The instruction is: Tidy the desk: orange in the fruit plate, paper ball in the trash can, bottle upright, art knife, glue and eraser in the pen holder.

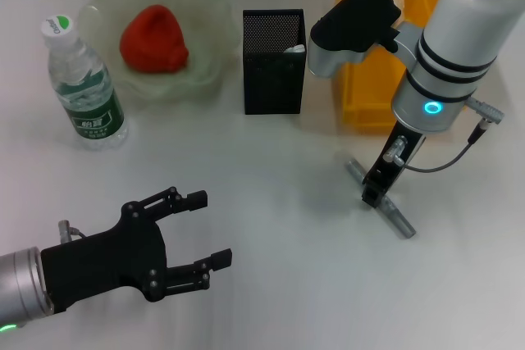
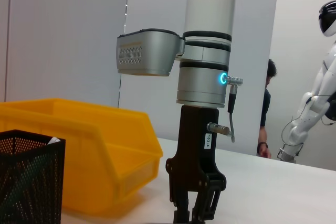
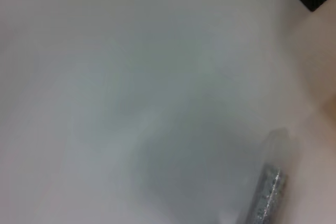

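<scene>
Nearest the head camera, the left gripper (image 1: 201, 239) hovers low over the front left of the white table (image 1: 279, 284), its jaws spread wide with nothing between them. Across the table, the right gripper (image 1: 373, 194) points straight down onto a grey art knife (image 1: 381, 200) lying flat at the right; its jaws sit around the knife's middle, but whether they have closed on it cannot be told. In the right wrist view the knife (image 3: 269, 192) shows as a speckled grey bar on the table. Behind stands a black mesh pen holder (image 1: 274, 61) with something white inside. Just beside it to the right is a yellow bin (image 1: 377, 47). A clear plate (image 1: 205, 30) at the back left holds an orange-red fruit (image 1: 154, 40), and a water bottle (image 1: 82, 84) stands upright beside it.
</scene>
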Motion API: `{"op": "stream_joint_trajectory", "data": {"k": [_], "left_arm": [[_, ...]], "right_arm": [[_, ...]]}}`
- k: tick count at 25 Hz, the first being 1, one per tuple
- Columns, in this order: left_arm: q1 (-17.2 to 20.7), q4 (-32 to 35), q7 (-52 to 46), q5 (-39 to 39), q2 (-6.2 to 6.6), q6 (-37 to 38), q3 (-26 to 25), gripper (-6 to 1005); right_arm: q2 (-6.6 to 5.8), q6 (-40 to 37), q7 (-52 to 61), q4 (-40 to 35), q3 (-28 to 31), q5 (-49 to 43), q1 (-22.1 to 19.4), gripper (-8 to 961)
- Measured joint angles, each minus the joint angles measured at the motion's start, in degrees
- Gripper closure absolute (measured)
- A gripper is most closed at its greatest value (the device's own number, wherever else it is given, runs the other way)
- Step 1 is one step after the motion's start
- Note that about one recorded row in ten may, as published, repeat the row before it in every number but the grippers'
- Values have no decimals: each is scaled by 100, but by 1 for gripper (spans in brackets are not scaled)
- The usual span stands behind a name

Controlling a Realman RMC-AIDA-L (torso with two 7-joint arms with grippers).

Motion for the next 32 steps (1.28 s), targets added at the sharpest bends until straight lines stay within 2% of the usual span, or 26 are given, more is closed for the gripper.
{"op": "stream_joint_trajectory", "data": {"k": [10, 11, 32], "left_arm": [[-13, 20, 0, -9, 5, 8, -2, 156], [-13, 20, 0, -9, 5, 8, -2, 156], [-23, 141, -18, -9, -8, 78, -2, 156]], "right_arm": [[0, 5, 1, 14, -26, 5, 31, 627], [0, 4, 0, 18, -29, 5, 32, 737], [0, 23, -32, 34, -42, 5, 43, 772]]}}
